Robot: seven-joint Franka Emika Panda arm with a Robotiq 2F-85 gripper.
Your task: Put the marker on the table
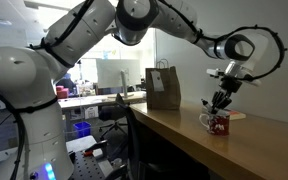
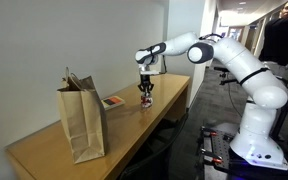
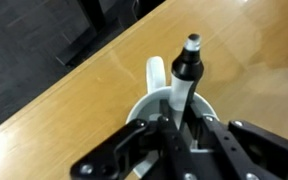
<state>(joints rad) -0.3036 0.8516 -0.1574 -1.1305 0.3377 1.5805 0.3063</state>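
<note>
The marker (image 3: pixel 187 68) has a white body and a black cap and leans at a slant inside the red-and-white mug (image 3: pixel 156 76). My gripper (image 3: pixel 179 125) reaches down into the mug, and its fingers are shut on the marker's lower body. In both exterior views the gripper (image 1: pixel 220 102) (image 2: pixel 145 90) hangs straight over the mug (image 1: pixel 217 124) (image 2: pixel 146 100), which stands on the brown wooden table (image 1: pixel 179 140) (image 2: pixel 134 132) (image 3: pixel 64 110). The marker is small and hard to make out in those views.
A brown paper bag (image 1: pixel 163 88) (image 2: pixel 82 120) stands on the table some way from the mug. A small flat red-and-white item (image 2: pixel 112 102) lies between the bag and the mug. The table's front edge (image 1: pixel 154 150) drops to the office floor.
</note>
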